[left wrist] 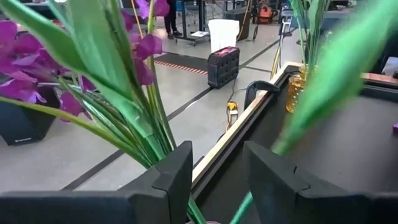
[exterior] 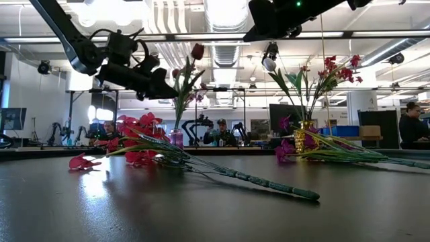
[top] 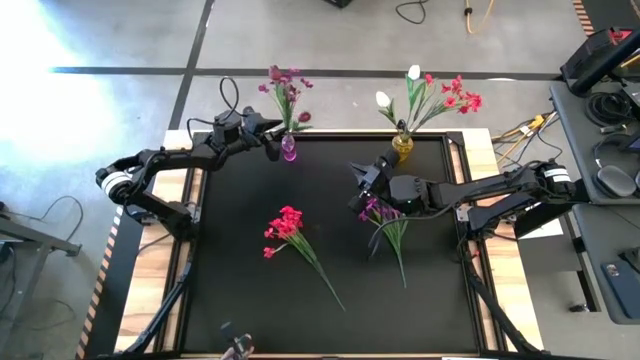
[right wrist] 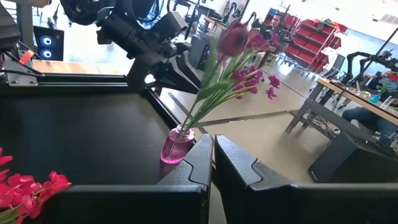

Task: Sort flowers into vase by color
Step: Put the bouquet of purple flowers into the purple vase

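A small pink-purple vase (top: 289, 149) (right wrist: 176, 146) stands at the table's far edge and holds purple flowers (top: 285, 85) (left wrist: 37, 68). My left gripper (top: 272, 140) (left wrist: 214, 180) is open just above this vase, a finger on either side of the green stems (left wrist: 155, 124). A yellow vase (top: 403, 146) (left wrist: 297, 93) farther right holds red and white blooms. A red bunch (top: 287, 225) (exterior: 138, 141) and a purple bunch (top: 385, 215) (exterior: 295, 144) lie flat on the table. My right gripper (top: 358, 185) (right wrist: 211, 168) is shut on nothing, raised above the purple bunch.
The black table top (top: 240, 280) has a raised wooden rim (left wrist: 249, 118) right behind the vases. Bare surface lies toward the near edge and left of the red bunch. Cables and gear sit off the table's right side (top: 600, 120). People sit in the room beyond (exterior: 410, 121).
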Controlling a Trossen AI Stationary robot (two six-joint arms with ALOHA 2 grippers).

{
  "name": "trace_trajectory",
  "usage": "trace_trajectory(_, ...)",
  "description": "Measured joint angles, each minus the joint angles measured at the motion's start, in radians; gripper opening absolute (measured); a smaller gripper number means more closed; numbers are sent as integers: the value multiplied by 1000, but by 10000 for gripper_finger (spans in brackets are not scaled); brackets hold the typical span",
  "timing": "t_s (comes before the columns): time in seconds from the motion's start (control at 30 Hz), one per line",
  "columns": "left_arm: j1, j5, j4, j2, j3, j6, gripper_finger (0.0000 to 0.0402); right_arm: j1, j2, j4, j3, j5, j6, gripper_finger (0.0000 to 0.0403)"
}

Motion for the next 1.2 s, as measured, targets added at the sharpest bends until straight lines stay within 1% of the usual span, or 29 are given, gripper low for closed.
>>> trace_trajectory(0.2,-1,0,-2,-2,0,31,130,0,0,0,0,0,-2,13)
trace_trajectory(0.4,-1,1,-18,-29,0,66,130,0,0,0,0,0,-12,13)
trace_trajectory(0.63,0,1,-92,-103,-6,127,115,0,0,-2,0,0,-12,13)
trace_trajectory(0.83,0,1,-190,-201,-20,187,105,0,0,-4,0,0,-12,13)
trace_trajectory(0.9,0,1,-201,-239,-47,207,96,0,0,-7,0,0,-12,13)
trace_trajectory(1.0,0,1,-189,-295,-118,229,76,2,0,-18,0,1,-12,13)
trace_trajectory(1.1,0,12,-117,-336,-219,229,49,11,0,-19,0,1,-22,13)
trace_trajectory(1.2,0,98,-18,-361,-307,200,20,21,0,-39,0,0,-21,13)
